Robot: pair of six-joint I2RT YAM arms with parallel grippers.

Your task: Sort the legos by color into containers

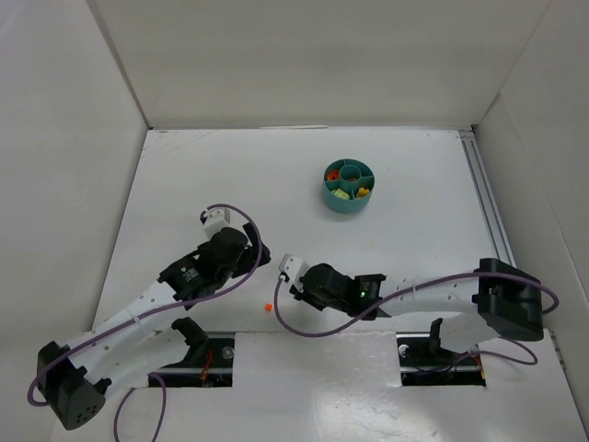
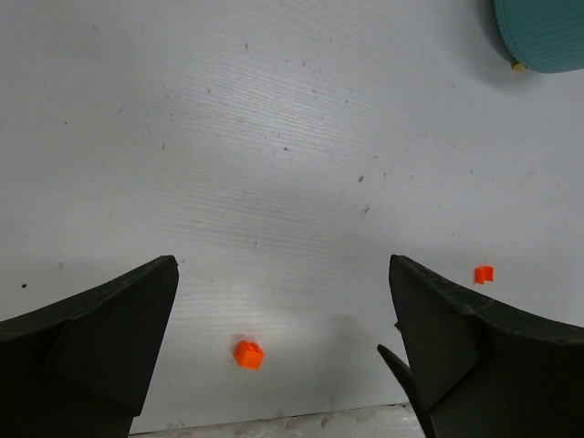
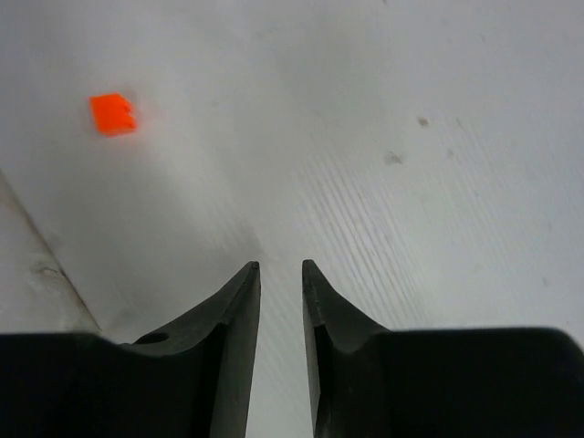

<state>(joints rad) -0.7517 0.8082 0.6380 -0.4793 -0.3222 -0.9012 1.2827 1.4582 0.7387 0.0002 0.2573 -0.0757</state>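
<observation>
The round teal tub (image 1: pixel 349 186) stands at the back right of centre, with orange-red, pale yellow-green and yellow bricks in its wedge sections; its edge shows in the left wrist view (image 2: pixel 547 36). One tiny orange lego (image 1: pixel 267 307) lies near the table's front edge. My left gripper (image 1: pixel 241 267) is wide open and empty above the table (image 2: pixel 283 265), with that orange lego (image 2: pixel 247 354) low between its fingers. A second orange lego (image 2: pixel 483 274) lies to its right. My right gripper (image 1: pixel 293 281) is empty, its jaws only a narrow gap apart (image 3: pixel 281 265). An orange lego (image 3: pixel 112 113) lies ahead to its left.
White walls enclose the table on the left, back and right. A metal rail (image 1: pixel 488 203) runs along the right side. The table's front edge (image 2: pixel 274 424) is just in front of the near orange lego. A tiny yellowish bit (image 2: pixel 517 66) sits at the tub's foot.
</observation>
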